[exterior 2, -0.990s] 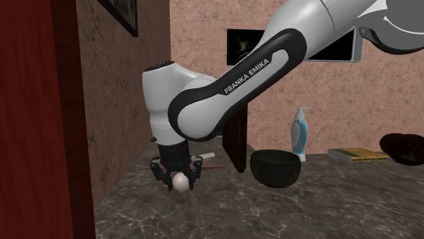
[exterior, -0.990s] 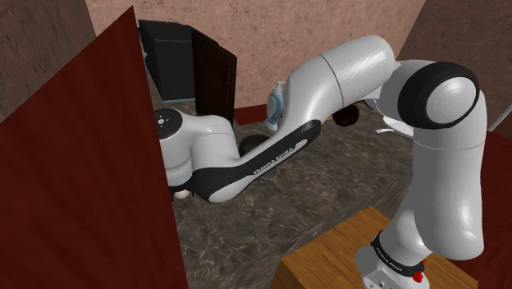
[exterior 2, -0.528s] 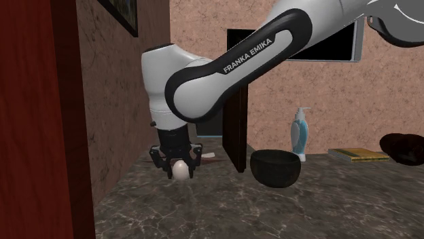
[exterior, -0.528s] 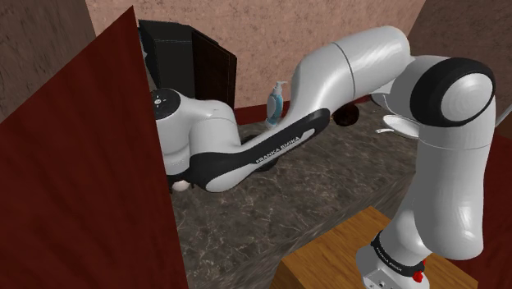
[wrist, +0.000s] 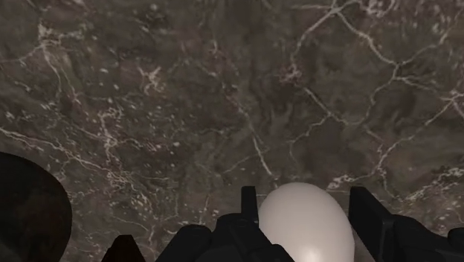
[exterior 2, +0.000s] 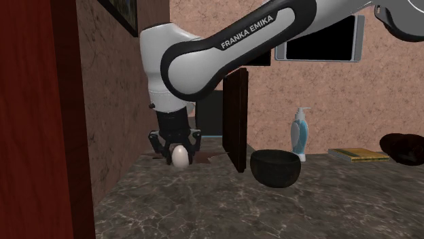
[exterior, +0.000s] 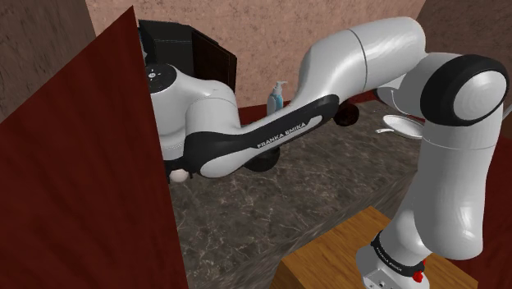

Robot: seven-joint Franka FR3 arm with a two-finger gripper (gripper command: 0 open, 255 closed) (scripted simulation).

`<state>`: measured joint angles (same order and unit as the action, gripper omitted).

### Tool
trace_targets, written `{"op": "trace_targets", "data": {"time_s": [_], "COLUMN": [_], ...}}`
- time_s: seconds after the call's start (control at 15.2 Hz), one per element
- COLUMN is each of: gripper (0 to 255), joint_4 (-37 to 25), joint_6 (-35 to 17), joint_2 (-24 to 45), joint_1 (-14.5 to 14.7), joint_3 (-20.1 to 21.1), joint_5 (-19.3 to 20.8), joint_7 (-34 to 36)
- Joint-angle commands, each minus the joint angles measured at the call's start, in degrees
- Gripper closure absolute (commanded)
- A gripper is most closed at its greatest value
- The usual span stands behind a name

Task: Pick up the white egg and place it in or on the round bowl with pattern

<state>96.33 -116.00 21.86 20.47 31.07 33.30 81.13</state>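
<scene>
The white egg (exterior 2: 179, 157) hangs a little above the dark marble counter (exterior 2: 224, 204), clasped between the black fingers of my gripper (exterior 2: 179, 159). In the wrist view the egg (wrist: 305, 221) sits between the two fingers (wrist: 250, 205), with the veined stone just below. A sliver of the egg (exterior: 179, 175) peeks out under the arm in the shoulder view. The round dark bowl (exterior 2: 275, 168) stands on the counter toward the second exterior view's right of the gripper; its rim (wrist: 30, 212) shows as a dark curve in the wrist view.
A dark red panel (exterior: 90, 164) stands close beside the gripper. A tall dark board (exterior 2: 236, 119) rises between egg and bowl. A soap dispenser (exterior 2: 298, 134), a flat book (exterior 2: 359, 155) and a dark round object (exterior 2: 402, 148) sit further along the counter.
The arm has lifted: the gripper and the held egg rose steadily off the counter over the last second. The bowl and other objects stayed put.
</scene>
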Motion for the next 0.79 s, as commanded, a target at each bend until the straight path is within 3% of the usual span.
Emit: {"op": "trace_targets", "data": {"time_s": [0.0, 0.73], "gripper": [255, 255], "joint_4": [-0.52, -6.20], "joint_6": [1.08, 7.80], "joint_2": [-0.84, -2.80], "joint_1": [-0.18, -0.07], "joint_3": [0.27, 1.12], "joint_5": [-0.68, -3.00], "joint_7": [-0.69, -3.98]}}
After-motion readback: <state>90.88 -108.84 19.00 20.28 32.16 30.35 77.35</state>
